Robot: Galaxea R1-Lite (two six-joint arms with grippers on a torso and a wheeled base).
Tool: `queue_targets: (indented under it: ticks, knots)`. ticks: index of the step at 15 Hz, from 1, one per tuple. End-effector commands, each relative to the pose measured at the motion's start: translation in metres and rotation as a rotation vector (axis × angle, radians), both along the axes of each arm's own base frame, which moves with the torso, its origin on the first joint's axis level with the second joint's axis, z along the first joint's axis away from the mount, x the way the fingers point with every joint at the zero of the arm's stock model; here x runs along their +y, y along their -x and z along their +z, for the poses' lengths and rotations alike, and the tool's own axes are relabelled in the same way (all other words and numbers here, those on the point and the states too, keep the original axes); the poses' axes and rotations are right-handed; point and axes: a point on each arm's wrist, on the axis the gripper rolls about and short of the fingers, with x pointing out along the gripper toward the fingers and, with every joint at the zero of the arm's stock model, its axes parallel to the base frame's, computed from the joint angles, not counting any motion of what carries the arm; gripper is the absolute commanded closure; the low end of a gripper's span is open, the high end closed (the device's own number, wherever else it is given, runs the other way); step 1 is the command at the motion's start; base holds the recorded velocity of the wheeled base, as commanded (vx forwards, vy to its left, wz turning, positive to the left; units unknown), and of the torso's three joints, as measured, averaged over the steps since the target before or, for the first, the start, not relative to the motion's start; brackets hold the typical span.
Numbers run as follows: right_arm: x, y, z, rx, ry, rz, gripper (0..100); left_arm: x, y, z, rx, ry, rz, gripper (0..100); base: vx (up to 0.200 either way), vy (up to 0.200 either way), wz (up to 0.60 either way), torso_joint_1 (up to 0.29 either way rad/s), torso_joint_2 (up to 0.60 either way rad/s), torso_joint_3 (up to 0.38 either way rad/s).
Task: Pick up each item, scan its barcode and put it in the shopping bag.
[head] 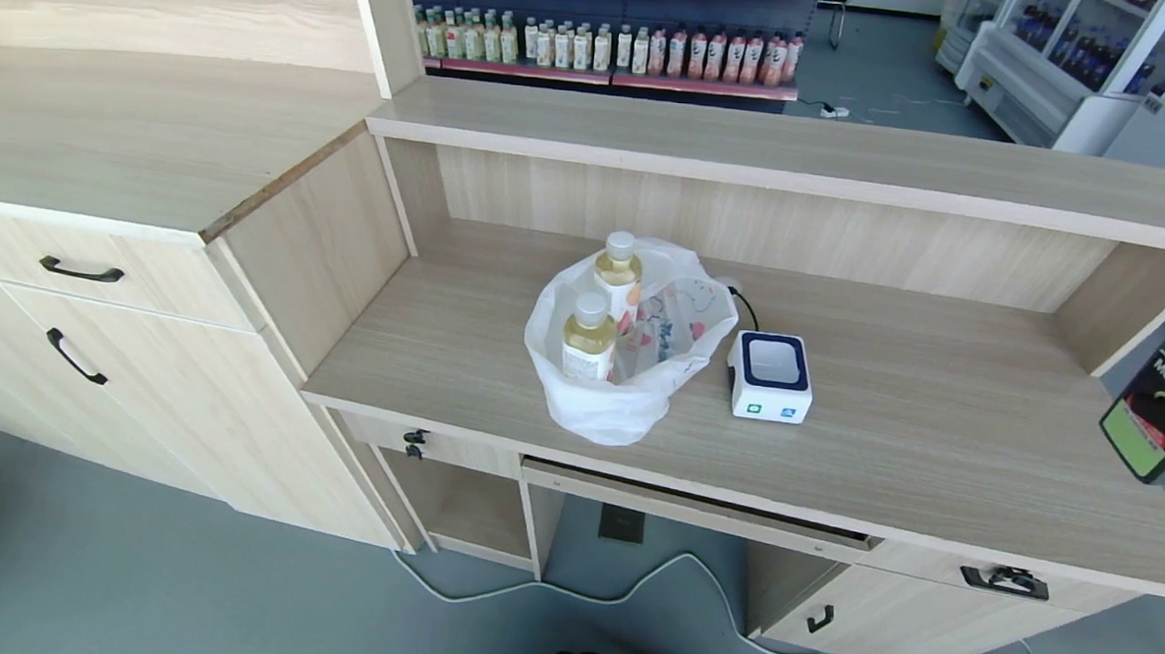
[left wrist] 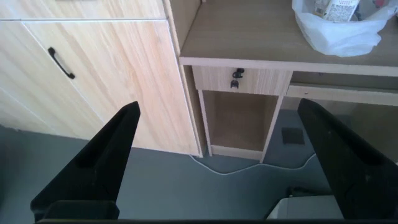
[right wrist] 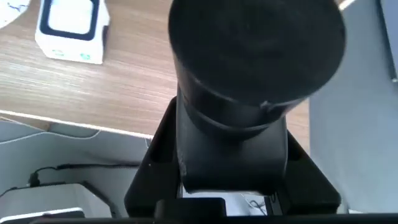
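From where I stand, the right end effector (right wrist: 230, 168) is closed around a black container (right wrist: 255, 56), its dark fingers pressed against both sides of the round body, so the item sits squarely in its grip. In the head view that container (head: 1154, 411) shows a green label and hangs above the right side of the wooden surface (head: 931, 441), rather than resting on it. The white scanner (head: 770, 376) with its dark-framed window lies flat on the surface, well apart from the held container and to its left. Just beside the scanner, on the side away from the container, stands the white shopping bag (head: 628, 408), open at the top. Two bottles of pale yellow drink are upright inside it, one nearer the front (head: 589, 339) and one behind (head: 619, 270), both with light caps. The left end effector (left wrist: 219, 112) is spread wide with nothing between its fingers. It sits out in front of the counter on the bag's side, facing the cabinet door and the open compartment under the surface. The bag is off to one side of it, well apart.
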Motion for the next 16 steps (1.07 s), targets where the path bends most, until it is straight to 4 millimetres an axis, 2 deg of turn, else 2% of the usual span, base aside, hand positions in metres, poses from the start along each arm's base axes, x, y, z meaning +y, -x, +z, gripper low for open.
queue_targets:
  ticks: [1,3,4,5,6,8,13,16]
  knots:
    - [-0.008,-0.036,0.006,0.002,-0.016,0.024,100,0.000,0.000,0.000,0.000,0.000,0.000,0,0.000,0.000,0.60,0.007,0.01,-0.002]
    - [-0.015,-0.069,0.006,0.006,-0.110,0.147,100,0.000,0.000,0.000,0.000,0.000,0.000,0,0.000,0.000,0.30,0.001,0.00,0.001]
    - [-0.018,-0.078,0.005,0.009,-0.149,0.193,100,0.000,0.000,0.000,0.000,0.000,0.000,0,0.000,0.000,0.00,0.000,0.00,0.000]
    - [-0.033,-0.106,-0.003,0.035,-0.246,0.285,100,0.000,0.000,0.000,0.000,0.000,0.000,0,0.000,0.000,0.00,0.000,0.00,0.000]
    - [-0.042,-0.124,-0.011,0.049,-0.299,0.317,100,0.000,0.000,0.000,0.000,0.000,0.000,0,0.000,0.000,0.00,0.000,0.00,0.000]
    - [-0.047,-0.149,-0.018,0.063,-0.415,0.335,100,0.000,0.000,0.000,0.000,0.000,0.000,0,0.000,0.000,0.00,0.000,0.00,0.000]
    - [-0.048,-0.171,-0.050,0.151,-0.501,0.407,100,0.000,0.000,0.000,0.000,0.000,0.000,0,0.000,0.000,0.00,0.000,0.00,0.000]
    - [-0.040,-0.186,-0.062,0.178,-0.493,0.441,100,0.000,0.000,0.000,0.000,0.000,0.000,0,0.000,0.000,0.00,0.000,0.00,0.000]
